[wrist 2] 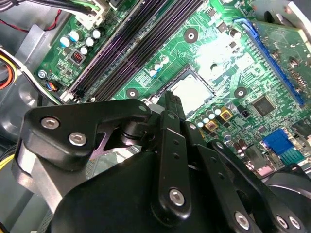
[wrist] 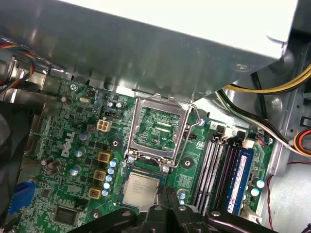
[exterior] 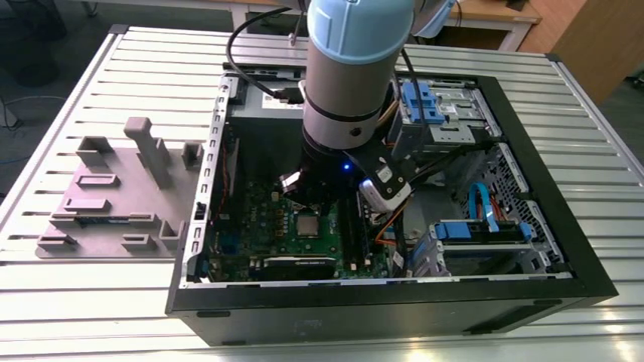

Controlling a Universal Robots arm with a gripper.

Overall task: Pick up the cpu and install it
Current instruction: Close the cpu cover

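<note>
Furthest to the exterior view's left, a grey fixture tray (exterior: 101, 204) is seen lying on a slatted metal table (exterior: 81, 294). Beside it, toward the middle, an open computer case (exterior: 382, 309) is laid on its side with the green motherboard (exterior: 267, 219) exposed. The cpu (exterior: 305, 224) is found on that board, lying flat and square in its socket. Over it, the robot arm (exterior: 352, 75) is reached down into the case. In the first wrist view, the socket's metal load frame (wrist: 158, 121) is shown hinged up and open just beside the chip. The gripper (wrist: 167, 195) is held close over the chip's edge with its fingers drawn together and nothing carried between them. Whether the chip is touched cannot be told. Further right, memory slots (wrist: 218, 170) are lined up.

The placing step is judged done, while the install is judged unfinished, since the frame is not yet closed. Anything further is judged to call for a gentle, level approach, so that the seated chip is not shifted.
</note>
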